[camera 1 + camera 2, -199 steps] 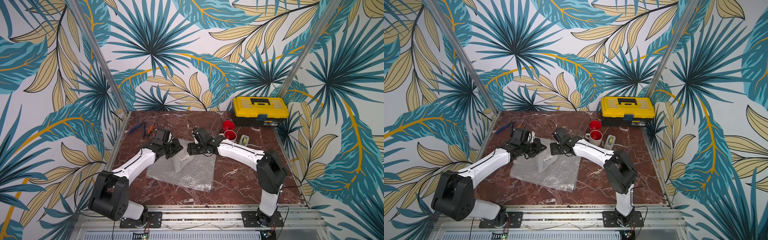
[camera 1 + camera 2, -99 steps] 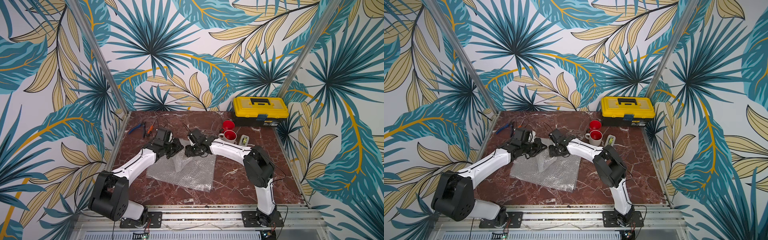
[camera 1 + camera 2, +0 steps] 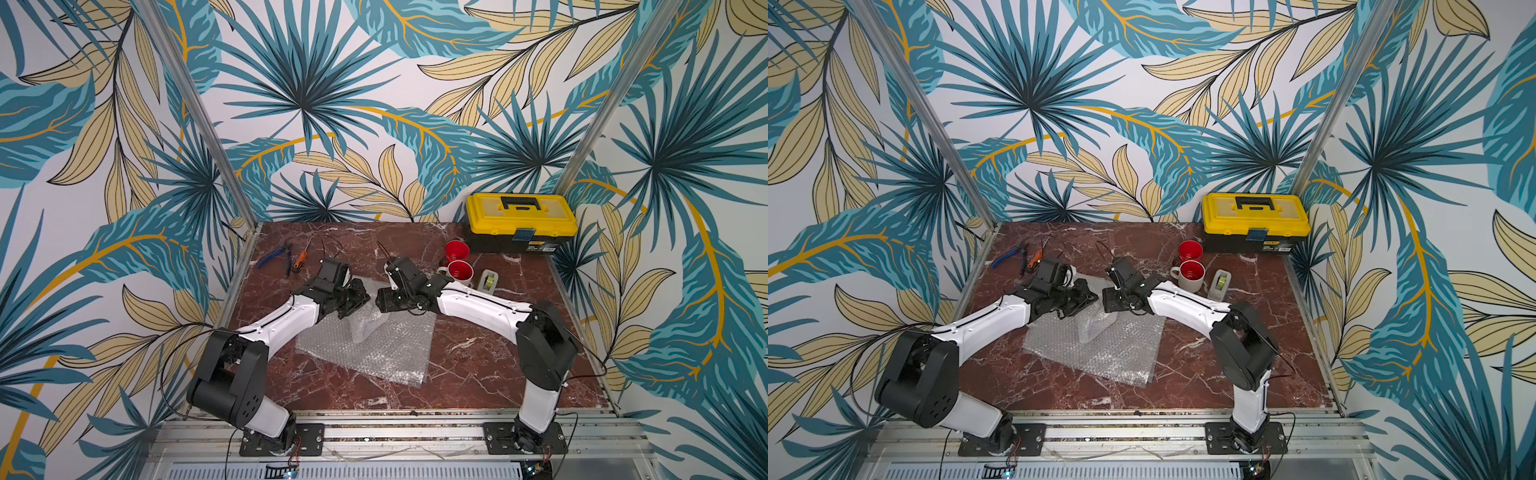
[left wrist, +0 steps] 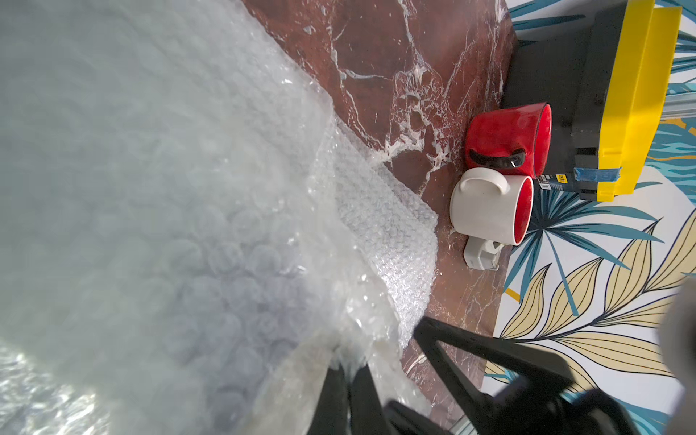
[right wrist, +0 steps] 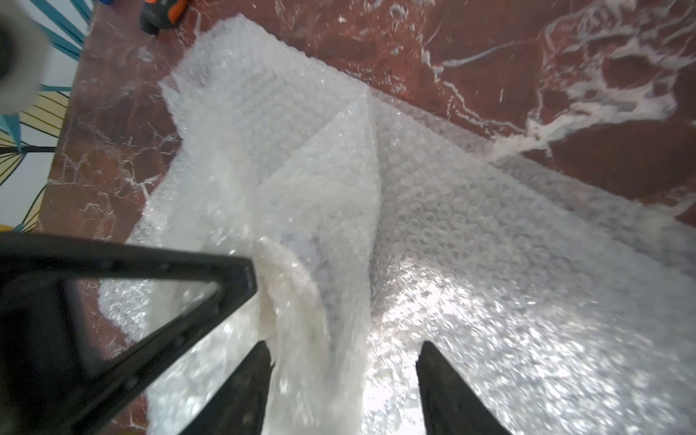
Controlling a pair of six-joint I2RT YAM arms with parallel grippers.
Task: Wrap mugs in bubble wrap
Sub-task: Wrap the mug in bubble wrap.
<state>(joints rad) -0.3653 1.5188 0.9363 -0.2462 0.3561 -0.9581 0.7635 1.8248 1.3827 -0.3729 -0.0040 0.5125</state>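
Light: bright, even and diffuse in both top views; no dim corners.
Shadows: faint and soft-edged under the arms on the desk [image 3: 478,374].
Glare: the bubble wrap [image 5: 452,301] flares white in the right wrist view; a small sheen sits on the red mug [image 4: 501,139].
Blur: in the left wrist view the near wrap is a milky, unfocused mass, while the toolbox [image 4: 632,94] behind is sharp. The right wrist view is mostly clear, but the pale shape at its top left is soft-edged.
Distortion: the wall posts [image 3: 199,112] splay outward toward the upper corners in both top views.
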